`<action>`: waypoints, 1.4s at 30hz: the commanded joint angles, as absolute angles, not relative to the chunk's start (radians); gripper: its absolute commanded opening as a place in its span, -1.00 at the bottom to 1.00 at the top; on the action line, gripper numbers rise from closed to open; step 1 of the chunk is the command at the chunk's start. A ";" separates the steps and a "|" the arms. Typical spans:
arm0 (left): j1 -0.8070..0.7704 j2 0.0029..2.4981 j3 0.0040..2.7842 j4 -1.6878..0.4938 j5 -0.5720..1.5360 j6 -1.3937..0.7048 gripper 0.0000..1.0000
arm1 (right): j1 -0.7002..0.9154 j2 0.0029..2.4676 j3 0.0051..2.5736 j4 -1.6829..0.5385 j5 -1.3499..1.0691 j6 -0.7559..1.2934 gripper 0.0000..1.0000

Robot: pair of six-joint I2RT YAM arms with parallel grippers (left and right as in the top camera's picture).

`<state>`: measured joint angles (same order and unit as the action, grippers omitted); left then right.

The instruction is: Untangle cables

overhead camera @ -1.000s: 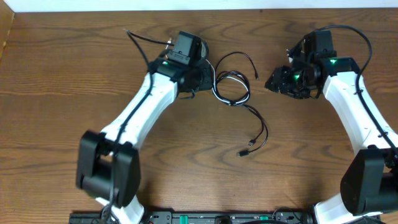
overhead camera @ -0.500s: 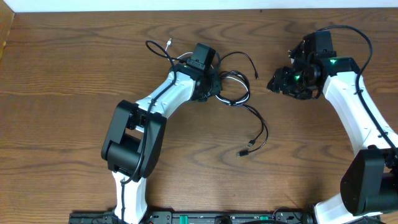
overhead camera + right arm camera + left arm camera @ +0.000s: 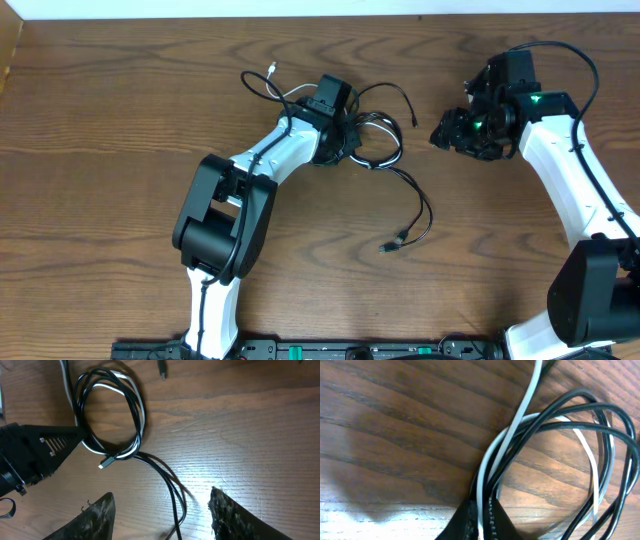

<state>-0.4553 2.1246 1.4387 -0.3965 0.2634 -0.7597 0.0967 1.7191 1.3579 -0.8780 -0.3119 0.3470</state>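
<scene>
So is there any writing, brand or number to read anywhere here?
None: no readable word, label, brand or number shows on the left gripper, the right gripper, the cables or the table. The green lights are plain glows, not signs.

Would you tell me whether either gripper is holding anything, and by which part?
The left gripper pinches the coiled cables at the rim of the loop, a white strand between its fingertips. The right gripper is open, holding nothing.
</scene>
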 commanded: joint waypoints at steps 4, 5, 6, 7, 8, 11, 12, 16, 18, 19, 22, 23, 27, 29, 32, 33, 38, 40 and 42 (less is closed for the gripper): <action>-0.457 2.157 1.444 -0.401 0.253 -0.698 -0.85 | 0.100 1.713 1.360 -0.883 -0.299 0.336 0.14; -0.457 2.151 1.445 -0.395 0.258 -0.654 -0.86 | 0.100 1.713 1.360 -0.883 -0.302 0.335 0.13; -0.457 2.139 1.445 -0.389 0.273 -0.601 -0.85 | 0.100 1.713 1.360 -0.883 -0.310 0.334 0.12; -0.457 2.120 1.445 -0.384 0.297 -0.545 -0.85 | 0.100 1.713 1.360 -0.882 -0.331 0.321 0.11; -0.456 2.093 1.445 -0.379 0.325 -0.482 -0.85 | 0.100 1.713 1.360 -0.875 -0.374 0.288 0.11; -0.457 2.006 1.445 -0.381 0.387 -0.356 -0.85 | 0.100 1.713 1.361 -0.852 -0.519 0.202 0.11; -0.457 1.970 1.445 -0.384 0.413 -0.320 -0.85 | 0.100 1.713 1.361 -0.842 -0.571 0.183 0.10; -0.457 1.844 1.445 -0.394 0.496 -0.273 -0.85 | 0.100 1.713 1.361 -0.797 -0.745 0.169 0.10; -0.457 1.802 1.445 -0.402 0.508 -0.271 -0.85 | 0.101 1.713 1.361 -0.774 -0.823 0.182 0.08; -0.457 1.784 1.445 -0.403 0.514 -0.270 -0.85 | 0.103 1.713 1.361 -0.767 -0.838 0.198 0.06; -0.457 1.750 1.445 -0.408 0.517 -0.271 -0.85 | 0.116 1.713 1.360 -0.741 -0.841 0.292 0.00; -0.457 1.745 1.445 -0.408 0.522 -0.271 -0.85 | 0.121 1.713 1.360 -0.733 -0.841 0.315 0.00; -0.452 1.741 1.445 -0.407 0.558 -0.298 -0.85 | 0.146 1.715 1.360 -0.716 -0.804 0.405 -0.02; -0.448 1.741 1.445 -0.408 0.558 -0.310 -0.85 | 0.160 1.723 1.359 -0.718 -0.747 0.452 -0.04; -0.443 1.741 1.445 -0.409 0.559 -0.316 -0.85 | 0.181 1.751 1.350 -0.706 -0.686 0.503 -0.07; -0.442 1.741 1.445 -0.410 0.564 -0.319 -0.85 | 0.187 1.763 1.346 -0.696 -0.675 0.514 -0.07; -0.443 1.741 1.445 -0.411 0.592 -0.319 -0.85 | 0.196 1.843 1.340 -0.595 -0.665 0.555 -0.10; -0.443 1.741 1.445 -0.418 0.592 -0.319 -0.85 | 0.200 1.871 1.340 -0.529 -0.664 0.575 -0.10; -0.443 1.741 1.445 -0.424 0.592 -0.319 -0.85 | 0.204 1.898 1.340 -0.468 -0.664 0.619 -0.10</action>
